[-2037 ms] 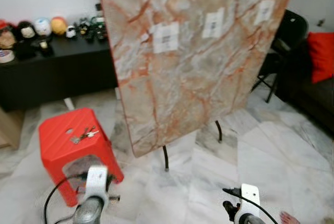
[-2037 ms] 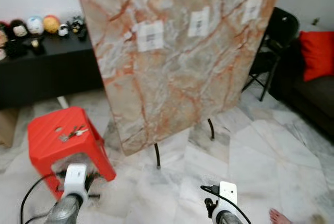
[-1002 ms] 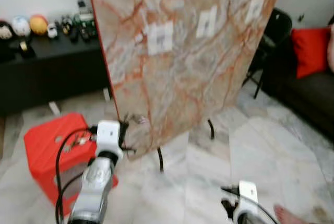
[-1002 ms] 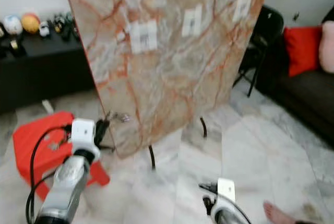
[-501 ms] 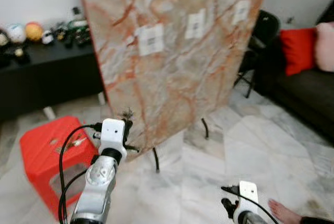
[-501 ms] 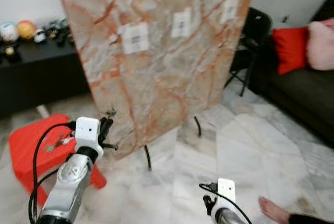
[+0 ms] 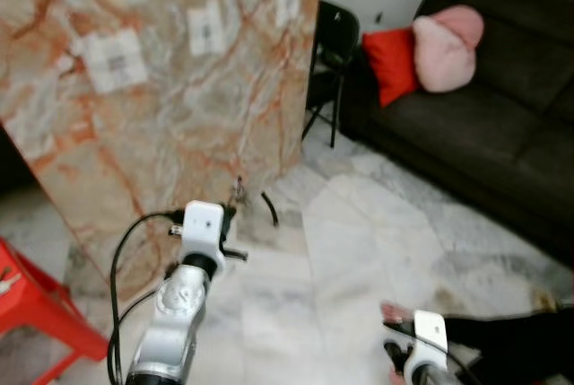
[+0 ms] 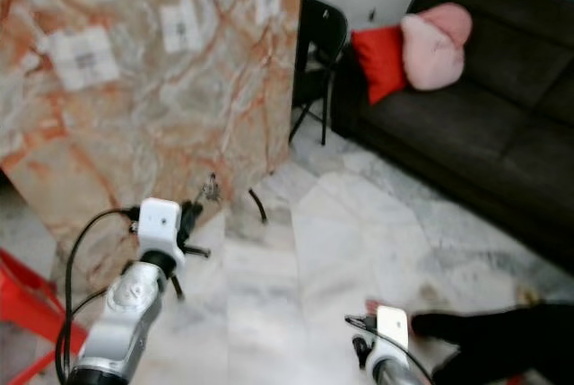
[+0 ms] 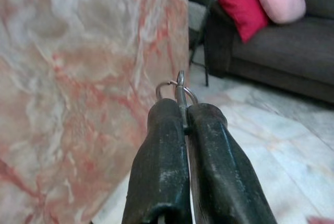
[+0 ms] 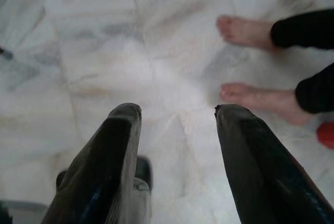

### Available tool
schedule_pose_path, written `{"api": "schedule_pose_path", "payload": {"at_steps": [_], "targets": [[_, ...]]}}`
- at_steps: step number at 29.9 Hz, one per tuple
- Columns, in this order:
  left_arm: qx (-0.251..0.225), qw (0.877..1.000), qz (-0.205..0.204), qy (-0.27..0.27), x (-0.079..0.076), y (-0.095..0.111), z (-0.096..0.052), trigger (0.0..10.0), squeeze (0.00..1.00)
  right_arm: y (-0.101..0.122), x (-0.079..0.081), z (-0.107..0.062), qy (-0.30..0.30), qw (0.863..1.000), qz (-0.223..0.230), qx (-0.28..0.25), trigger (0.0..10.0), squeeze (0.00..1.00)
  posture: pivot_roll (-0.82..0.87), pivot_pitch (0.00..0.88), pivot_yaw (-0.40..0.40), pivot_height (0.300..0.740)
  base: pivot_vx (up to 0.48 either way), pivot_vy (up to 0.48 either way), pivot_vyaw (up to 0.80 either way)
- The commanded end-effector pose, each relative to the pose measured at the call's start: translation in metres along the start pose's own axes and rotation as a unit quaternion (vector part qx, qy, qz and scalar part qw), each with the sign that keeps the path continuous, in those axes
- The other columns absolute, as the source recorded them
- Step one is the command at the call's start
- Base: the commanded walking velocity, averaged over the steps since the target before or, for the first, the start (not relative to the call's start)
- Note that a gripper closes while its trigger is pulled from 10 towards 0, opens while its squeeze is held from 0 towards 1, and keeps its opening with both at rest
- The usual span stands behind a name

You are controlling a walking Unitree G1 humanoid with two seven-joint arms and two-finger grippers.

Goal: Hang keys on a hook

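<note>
My left gripper (image 9: 183, 110) is shut on a small bunch of keys (image 9: 179, 85); the metal ring and a key stick up out of its fingertips. It is held up in front of the lower edge of a large tilted marble-patterned board (image 7: 161, 125), close to it, with the keys (image 7: 239, 191) just short of the surface. Three white square plates (image 7: 116, 60) sit high on the board, well above the gripper. My right gripper (image 10: 177, 112) hangs low over the marble floor, open, with nothing between its fingers.
A red stool (image 7: 27, 306) stands at the far left. A black folding chair (image 7: 334, 39) and a dark sofa (image 7: 484, 129) with a red cushion (image 7: 392, 64) and a pink one lie to the right. A person's bare feet (image 10: 263, 98) are close to my right gripper.
The view has swung right, pushing the stool to the left edge and bringing in the sofa. My left arm rose from low down to the board with keys in its fingers.
</note>
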State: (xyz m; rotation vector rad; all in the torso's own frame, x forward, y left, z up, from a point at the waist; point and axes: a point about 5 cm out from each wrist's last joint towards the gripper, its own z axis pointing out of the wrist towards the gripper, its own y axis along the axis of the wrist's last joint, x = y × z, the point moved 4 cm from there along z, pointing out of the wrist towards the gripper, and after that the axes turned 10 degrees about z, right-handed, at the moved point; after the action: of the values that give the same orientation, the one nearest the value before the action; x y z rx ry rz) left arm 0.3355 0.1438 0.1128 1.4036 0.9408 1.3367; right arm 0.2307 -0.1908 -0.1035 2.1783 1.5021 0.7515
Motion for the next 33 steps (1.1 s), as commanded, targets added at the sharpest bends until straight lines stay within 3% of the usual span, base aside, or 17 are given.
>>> {"api": "schedule_pose_path", "payload": {"at_steps": [1,7,12,28,33], "targets": [[-0.012,1.0,-0.008,0.001,-0.002,0.008,0.002,10.0,0.0,0.0,-0.004,-0.001,-0.006,1.0,0.003,0.0,10.0,0.0,0.09,0.0,-0.077,0.74,0.0,0.0,0.0],[-0.024,1.0,-0.011,0.011,0.002,0.018,0.006,10.0,0.0,0.0,-0.004,-0.001,-0.005,1.0,0.004,-0.001,10.0,0.0,0.1,0.0,-0.077,0.74,0.0,0.0,0.0],[-0.013,0.999,-0.026,0.016,0.005,0.012,0.006,10.0,0.0,-0.001,-0.004,-0.001,-0.005,1.0,0.003,0.001,10.0,0.0,0.1,0.0,-0.074,0.74,0.0,0.0,0.0],[-0.012,1.0,-0.014,-0.005,-0.006,0.015,0.008,10.0,0.0,-0.003,-0.003,-0.001,-0.004,1.0,0.004,0.003,10.0,0.0,0.09,0.0,-0.065,0.74,0.0,0.379,0.0],[-0.011,1.0,-0.016,-0.009,-0.008,0.014,0.008,10.0,0.0,-0.003,-0.003,-0.001,-0.004,1.0,0.004,0.003,10.0,0.0,0.09,0.0,-0.065,0.74,0.0,0.0,0.0]]}}
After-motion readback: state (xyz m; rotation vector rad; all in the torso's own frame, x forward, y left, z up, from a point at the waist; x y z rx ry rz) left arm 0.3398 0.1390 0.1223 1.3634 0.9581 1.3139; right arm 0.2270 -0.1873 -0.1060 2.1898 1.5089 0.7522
